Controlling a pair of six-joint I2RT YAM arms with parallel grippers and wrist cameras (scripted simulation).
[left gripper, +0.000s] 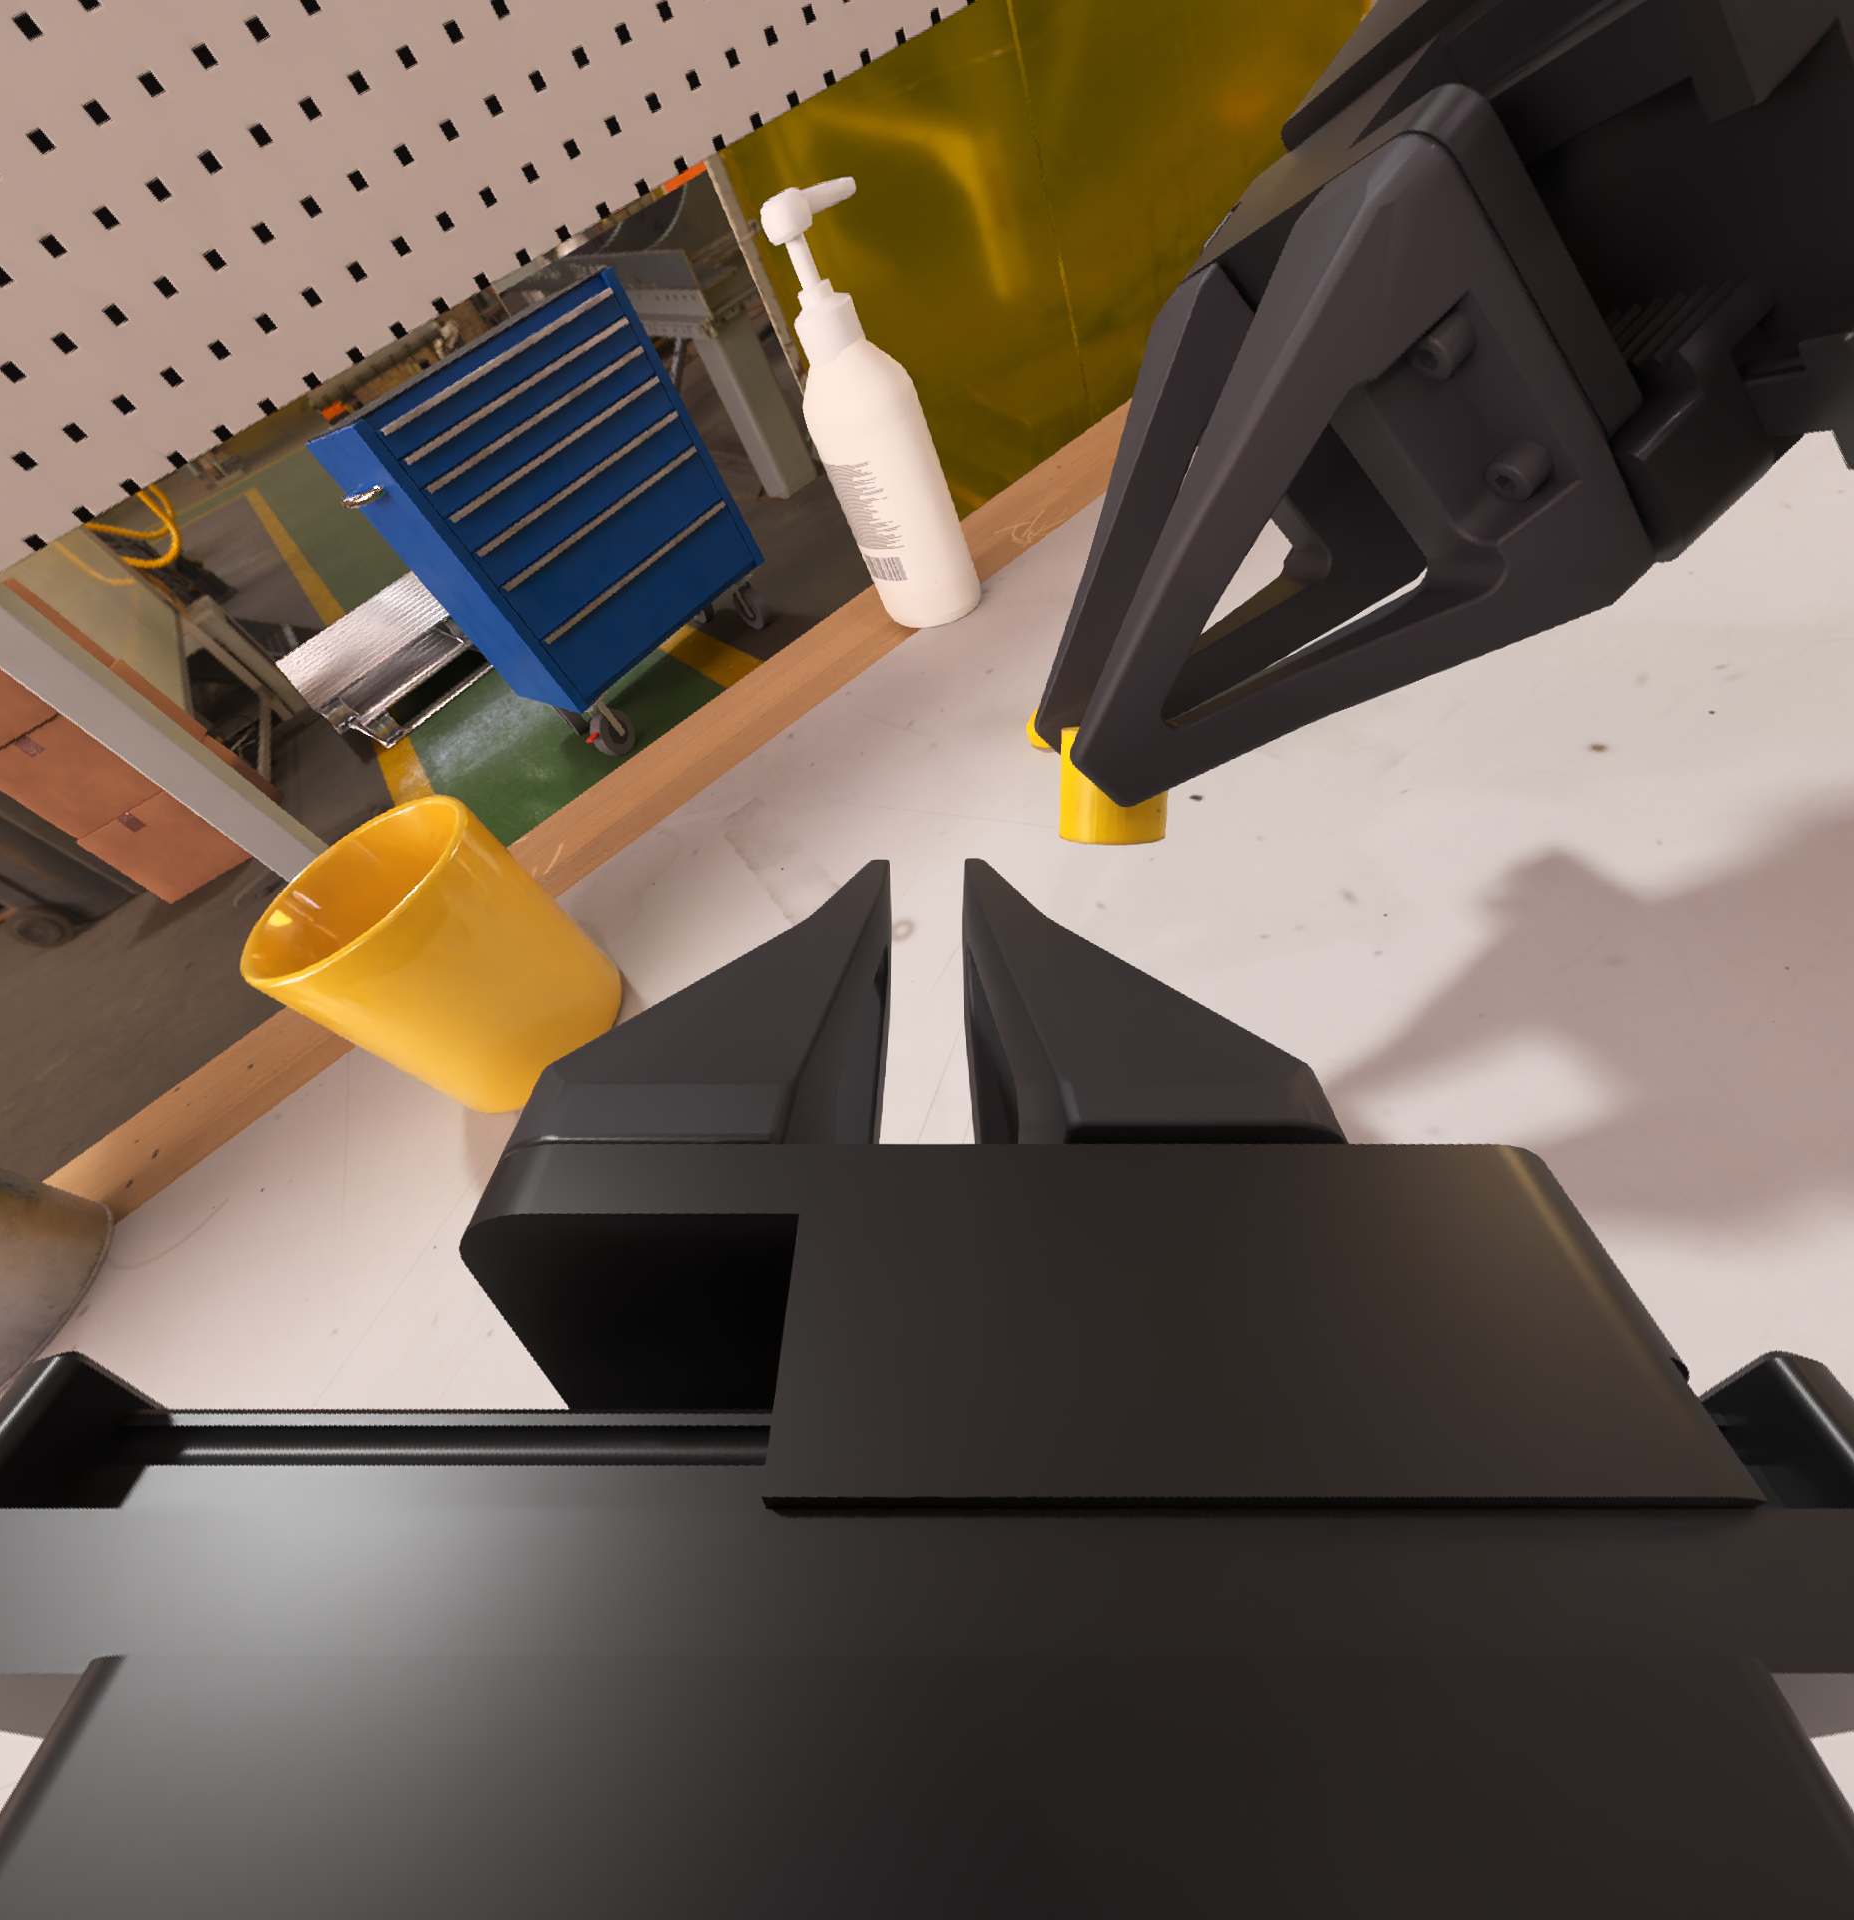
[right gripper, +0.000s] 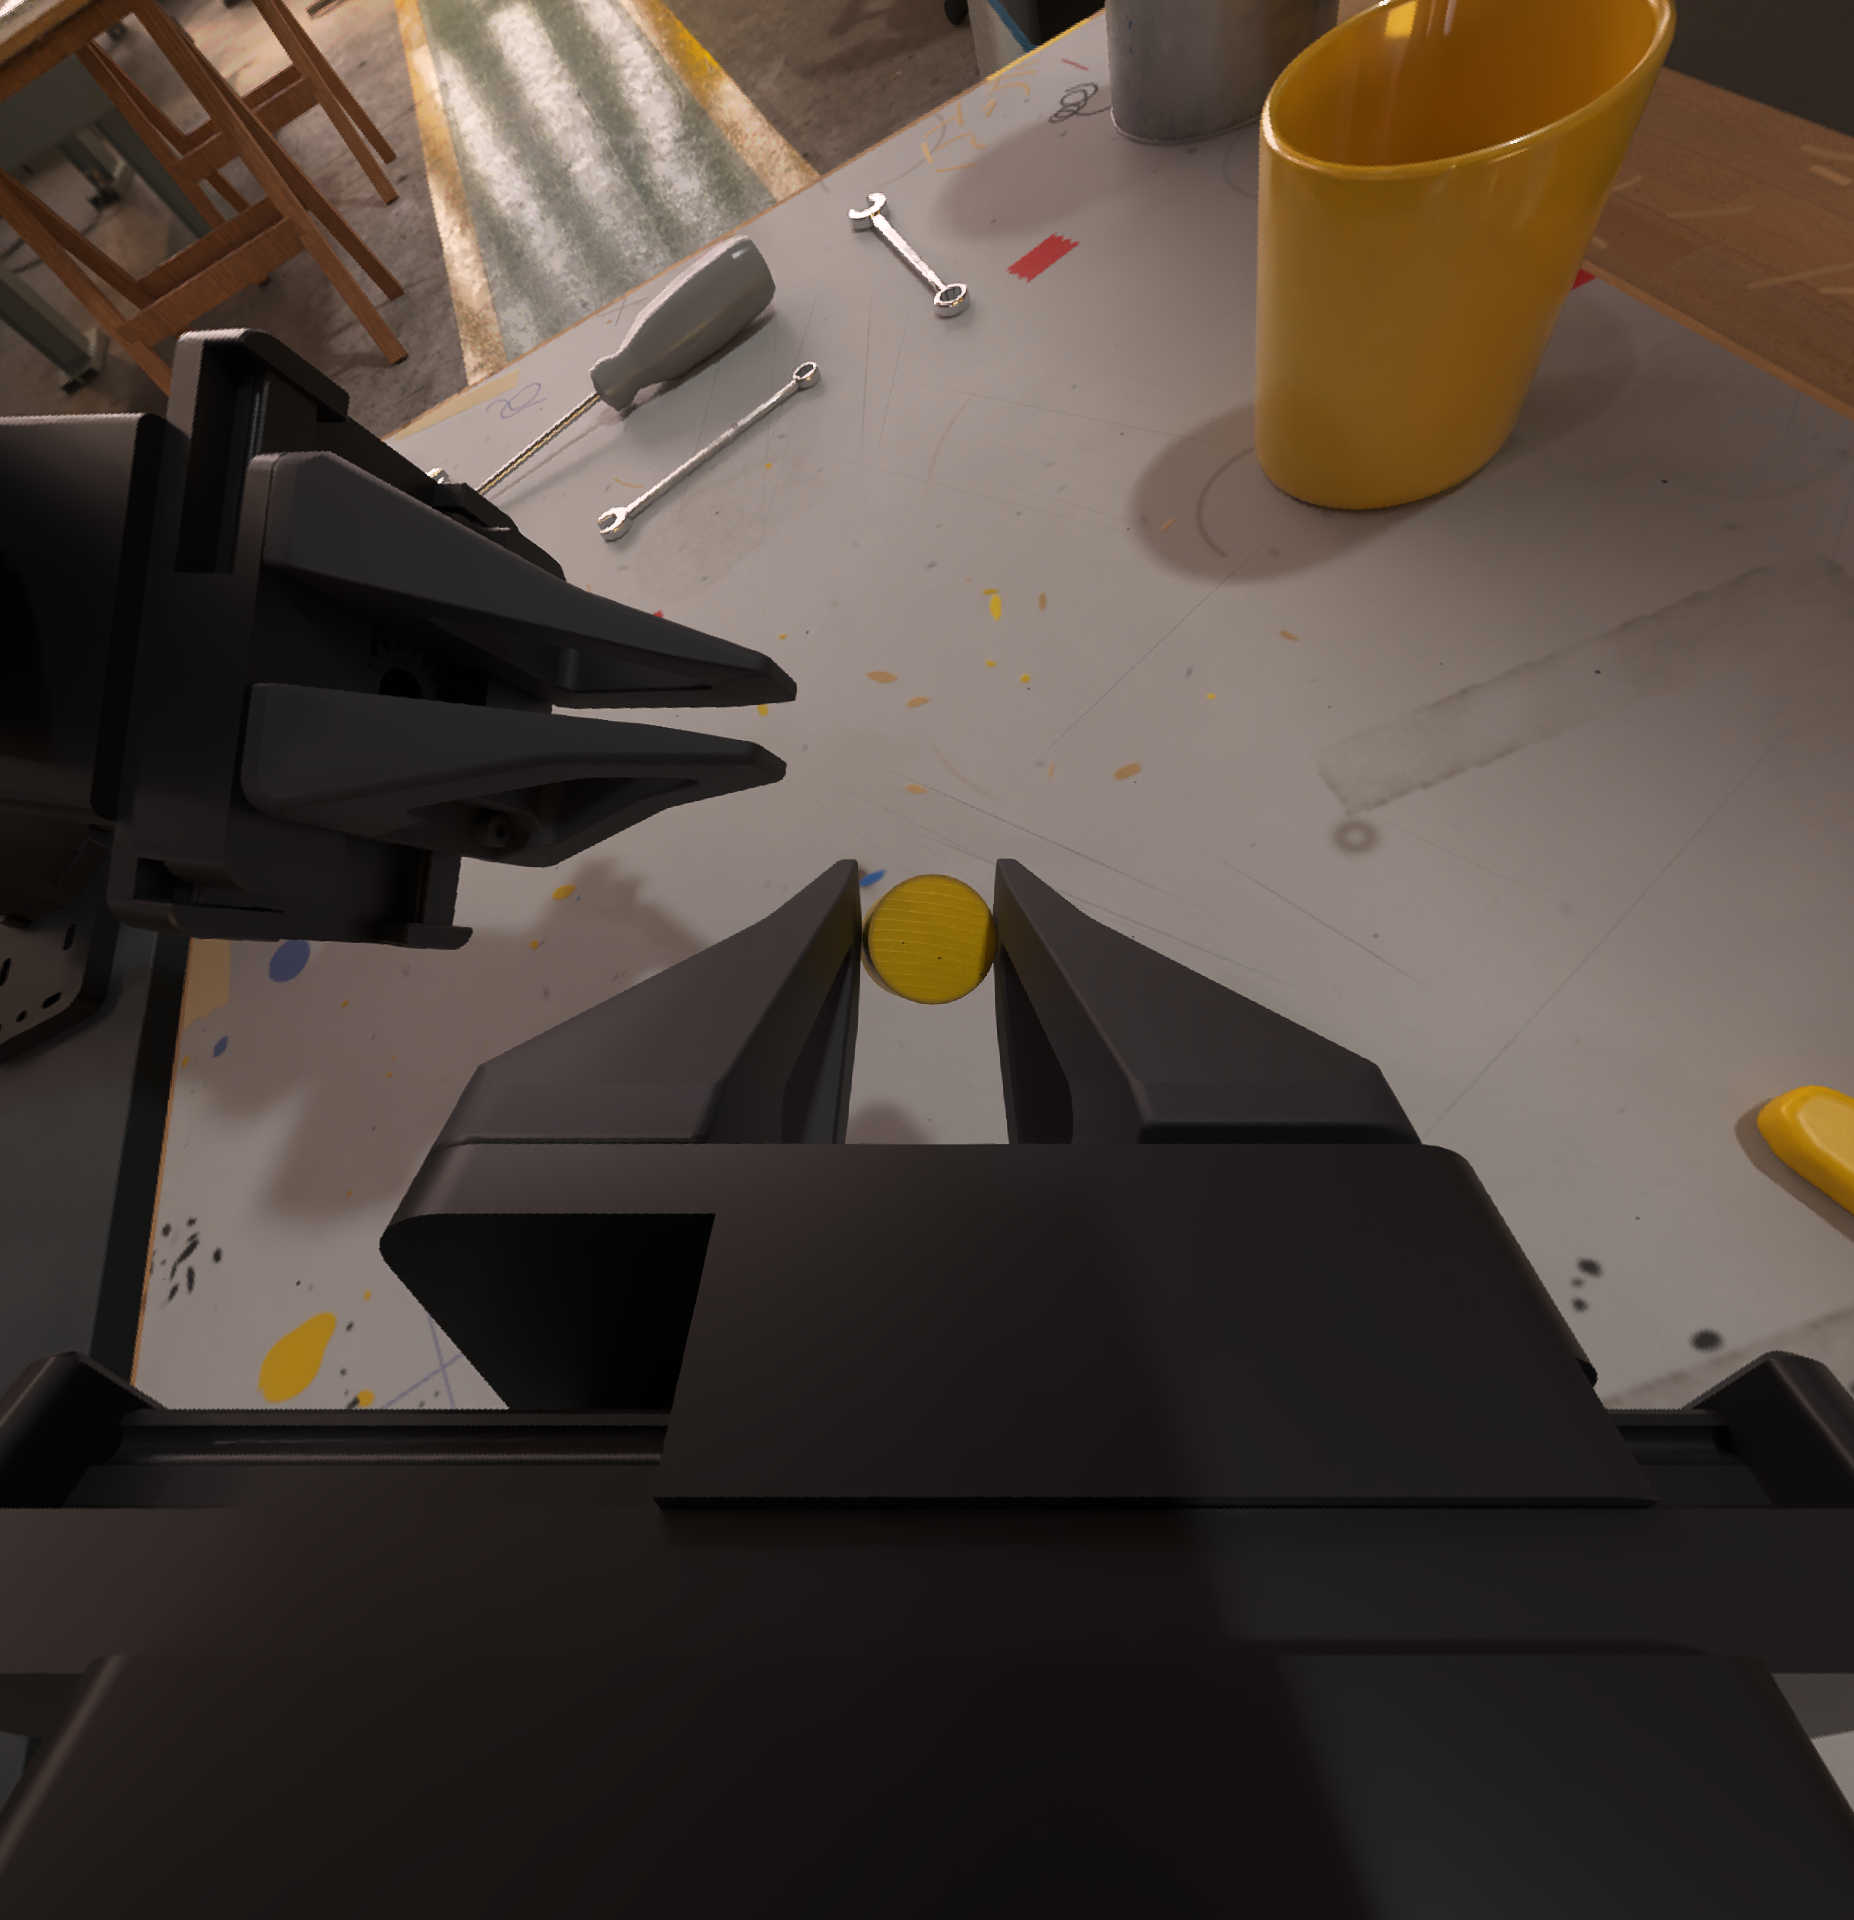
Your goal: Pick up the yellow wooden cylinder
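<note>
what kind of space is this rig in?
Likely a workshop or factory floor: a pegboard and blue tool cart behind the bench, wrenches and a screwdriver on the paint-spattered table.

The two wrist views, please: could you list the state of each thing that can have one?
yellow wooden cylinder: upright, lifted off the table, between the right fingers.
right gripper: shut on the cylinder.
left gripper: nearly shut, empty.
yellow cup: upright, looks empty.
pump bottle: upright.
screwdriver: lying flat.
</note>
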